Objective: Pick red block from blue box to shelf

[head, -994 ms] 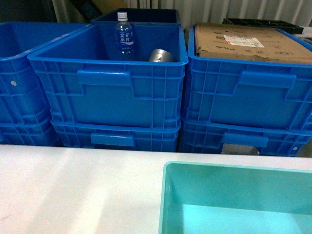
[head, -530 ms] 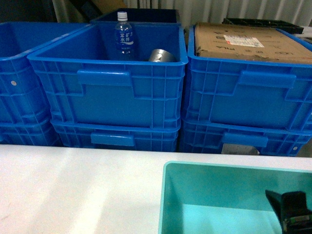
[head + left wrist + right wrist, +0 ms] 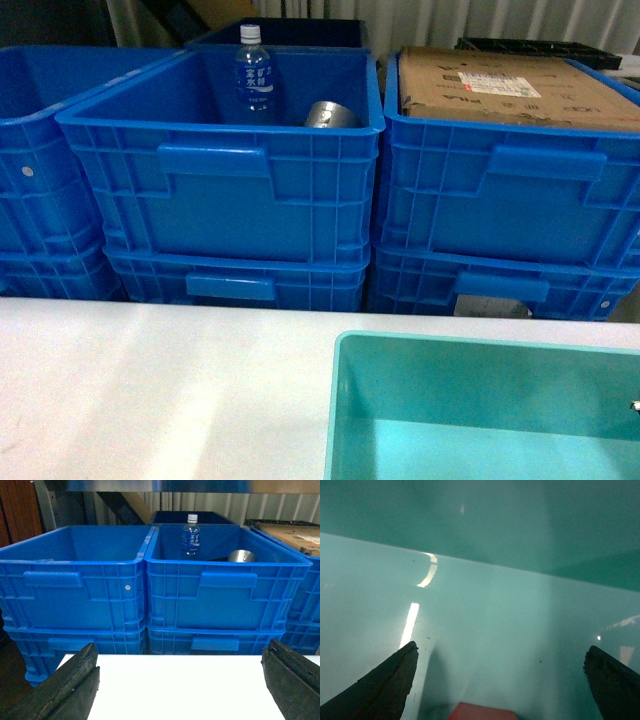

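The red block [image 3: 482, 712] lies on the floor of the teal-blue box [image 3: 480, 342], showing only as a red edge at the bottom of the right wrist view. My right gripper [image 3: 502, 647] is inside that box, open, its dark fingers wide apart on either side above the block and not touching it. My left gripper [image 3: 182, 650] is open and holds nothing over the white table [image 3: 180, 690], facing the stacked blue bins. A blue band crosses the top of the left wrist view.
Stacked blue bins [image 3: 225, 190] stand behind the white table [image 3: 150, 390]. The middle one holds a water bottle [image 3: 254, 75] and a metal can [image 3: 330, 113]. A cardboard box [image 3: 510, 88] fills the right bin.
Half a second ago my right gripper showed inside the teal-blue box at the lower right of the head view. Now it has left that view except for a speck at the right edge.
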You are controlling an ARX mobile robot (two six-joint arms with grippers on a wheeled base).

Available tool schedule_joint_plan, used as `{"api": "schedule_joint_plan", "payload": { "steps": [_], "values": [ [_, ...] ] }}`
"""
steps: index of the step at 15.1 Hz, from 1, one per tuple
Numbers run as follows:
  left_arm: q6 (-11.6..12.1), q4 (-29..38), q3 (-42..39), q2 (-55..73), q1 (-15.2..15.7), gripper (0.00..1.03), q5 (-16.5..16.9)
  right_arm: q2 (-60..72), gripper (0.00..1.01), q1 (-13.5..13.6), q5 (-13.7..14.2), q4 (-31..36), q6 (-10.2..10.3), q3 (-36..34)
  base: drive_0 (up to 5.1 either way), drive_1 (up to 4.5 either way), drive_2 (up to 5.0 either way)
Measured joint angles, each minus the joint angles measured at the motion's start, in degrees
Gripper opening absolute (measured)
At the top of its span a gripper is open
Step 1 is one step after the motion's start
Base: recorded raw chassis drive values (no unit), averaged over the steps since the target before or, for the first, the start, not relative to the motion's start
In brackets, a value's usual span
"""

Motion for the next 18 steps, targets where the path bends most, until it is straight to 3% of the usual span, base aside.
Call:
{"api": "schedule_joint_plan", "payload": {
  "steps": [6, 11, 12, 13, 15, 16, 18],
  "values": [
    [0.02, 0.0, 0.0, 0.0, 0.0, 0.98, 0.0, 1.49, 0.98, 1.33, 1.09, 1.36, 3.69, -2.05, 0.0, 0.0, 0.0],
    [0.0, 0.0, 0.0, 0.0, 0.0, 0.98, 0.02, -0.94, 0.57, 5.14, 3.48, -1.57, 6.05, -3.67, 0.0, 0.0, 0.0],
    [0.0, 0.02, 0.0, 0.0, 0.0, 0.98, 0.0, -1.7, 0.42, 5.4, 3.74, -2.25, 6.47, -3.78, 0.0, 0.0, 0.0],
    [0.0, 0.02, 0.0, 0.0, 0.0, 0.98, 0.0, -6.99, 0.27, 4.04, 2.78, -4.96, 6.45, -4.17, 0.0, 0.0, 0.0],
    [0.0, 0.02, 0.0, 0.0, 0.0, 0.98, 0.02, -15.02, 0.27, 0.72, 0.39, -11.13, 5.29, -3.37, 0.0, 0.0, 0.0],
    [0.0, 0.0, 0.0, 0.0, 0.0, 0.98, 0.0, -25.97, 0.27, -2.01, -2.75, -18.01, 3.06, -1.75, 0.0, 0.0, 0.0],
    [0.0, 0.0, 0.0, 0.0, 0.0, 0.98, 0.0, -47.91, 0.27, -10.8, -13.25, -31.65, 0.02, 5.79, 0.0, 0.0, 0.0]
  ]
}}
